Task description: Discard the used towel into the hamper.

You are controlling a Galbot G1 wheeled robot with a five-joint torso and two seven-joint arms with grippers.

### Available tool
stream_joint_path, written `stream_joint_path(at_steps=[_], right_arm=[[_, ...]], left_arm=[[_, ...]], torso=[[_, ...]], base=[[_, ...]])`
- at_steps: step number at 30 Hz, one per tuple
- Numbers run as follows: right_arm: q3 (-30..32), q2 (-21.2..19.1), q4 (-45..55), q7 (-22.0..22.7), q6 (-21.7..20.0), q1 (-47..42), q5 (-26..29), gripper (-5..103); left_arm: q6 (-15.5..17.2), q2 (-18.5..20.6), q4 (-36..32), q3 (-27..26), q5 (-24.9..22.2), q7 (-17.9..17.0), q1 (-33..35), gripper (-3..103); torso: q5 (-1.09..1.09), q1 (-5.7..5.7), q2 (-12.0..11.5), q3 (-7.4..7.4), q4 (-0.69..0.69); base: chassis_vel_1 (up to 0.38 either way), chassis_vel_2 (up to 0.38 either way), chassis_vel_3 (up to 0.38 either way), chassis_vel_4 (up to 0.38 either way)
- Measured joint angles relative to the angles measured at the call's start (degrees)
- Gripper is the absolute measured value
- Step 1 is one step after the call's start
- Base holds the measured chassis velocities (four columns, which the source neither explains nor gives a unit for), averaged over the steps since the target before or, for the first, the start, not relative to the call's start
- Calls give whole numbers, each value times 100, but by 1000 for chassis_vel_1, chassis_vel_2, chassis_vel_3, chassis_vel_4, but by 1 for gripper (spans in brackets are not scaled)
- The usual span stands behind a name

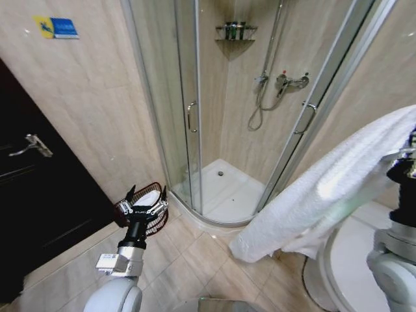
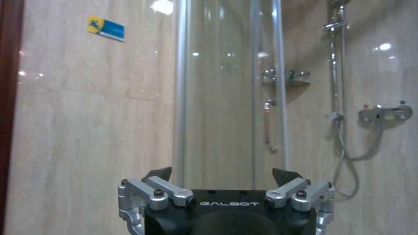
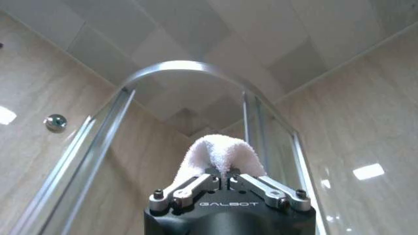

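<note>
The white towel (image 1: 325, 188) hangs in a long drape from my raised right gripper (image 1: 404, 157) at the right edge, its lower end reaching down near the shower's curb. In the right wrist view that gripper (image 3: 226, 180) is shut on a fold of the towel (image 3: 220, 149). The hamper (image 1: 155, 223), a dark red-brown open-weave basket, stands on the floor by the wall next to the shower. My left gripper (image 1: 147, 197) is held upright in front of the hamper, open and holding nothing; its spread fingers (image 2: 160, 173) show in the left wrist view.
A curved glass shower enclosure (image 1: 188, 117) with a white tray (image 1: 224, 192) fills the corner. A dark door (image 1: 32, 195) is on the left. A white rounded fixture (image 1: 351, 260) sits low right. Beige floor tiles (image 1: 195, 260) lie between.
</note>
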Motion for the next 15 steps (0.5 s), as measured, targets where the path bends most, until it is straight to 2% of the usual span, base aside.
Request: stream_joint_path(at_steps=[3, 5, 7, 9, 10, 15], right_arm=[[-3, -6, 2, 0, 0, 12, -2, 4], [-9, -8, 1, 1, 0, 23, -5, 4], [-18, -10, 2, 1, 0, 28, -7, 4], [-24, -14, 2, 1, 0, 41, -8, 4], [-29, -16, 2, 1, 0, 43, -8, 4], [-120, -23, 2, 1, 35, 65, 29, 4]], left_arm=[[0, 1, 0, -1, 0, 0, 0, 100], [0, 1, 0, 0, 0, 0, 0, 100], [0, 1, 0, 0, 0, 0, 0, 100], [0, 1, 0, 0, 0, 0, 0, 100], [0, 1, 0, -1, 0, 0, 0, 100], [0, 3, 0, -2, 0, -1, 0, 100]], torso=[[-14, -3, 0, -2, 0], [4, -3, -2, -2, -2], [-7, -3, -4, -3, -2], [-7, -3, -4, -3, -1], [0, -2, -5, -2, 0], [-7, -3, -6, -4, -1]], base=[[172, 174, -181, -147], [203, 230, -232, -180], [208, 231, -252, -231], [226, 252, -245, -243], [245, 299, -252, -255], [246, 275, -265, -270]])
